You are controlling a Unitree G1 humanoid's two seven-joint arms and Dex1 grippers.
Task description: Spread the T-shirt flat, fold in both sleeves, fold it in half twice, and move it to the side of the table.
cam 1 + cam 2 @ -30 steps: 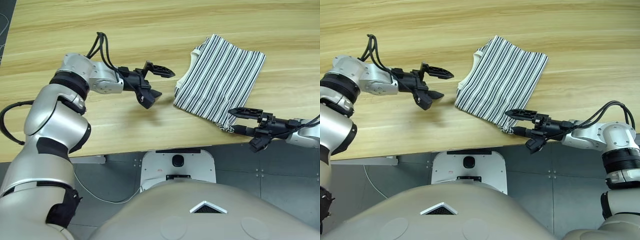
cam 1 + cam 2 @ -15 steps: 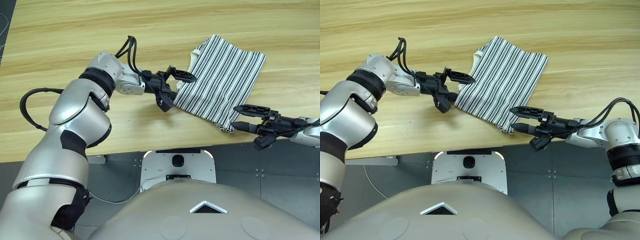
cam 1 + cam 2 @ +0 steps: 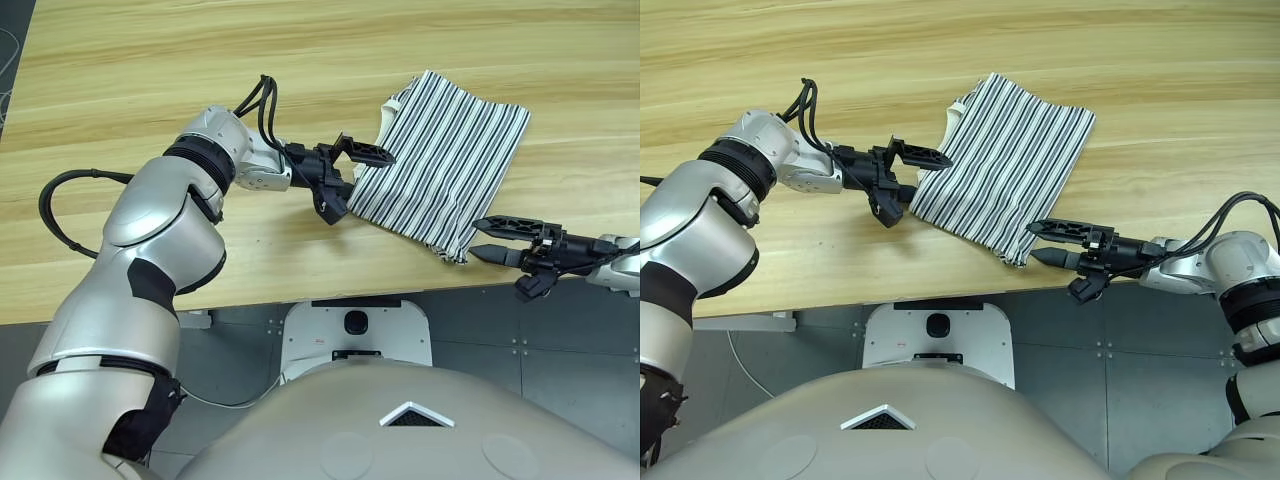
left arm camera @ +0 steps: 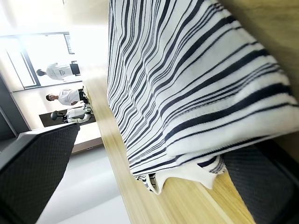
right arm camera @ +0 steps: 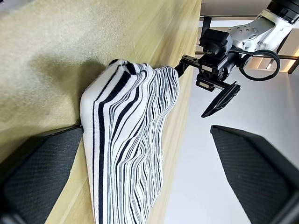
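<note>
The black-and-white striped T-shirt lies folded into a compact rectangle on the wooden table, its near corner lying just short of the front edge. My left gripper is open at the shirt's near-left corner, one finger above the cloth and one down at the table. In the left wrist view the shirt's hem lies between the dark pads. My right gripper is open just off the table's front edge, its tips a little short of the near corner.
Bare wood stretches to the left and behind the shirt. The table's front edge runs just below both grippers, with grey floor beneath. The left gripper shows farther off in the right wrist view.
My left arm swung right across the table to the shirt's near-left corner, then held. My right gripper slid slightly right, away from the near corner. The shirt has not moved.
</note>
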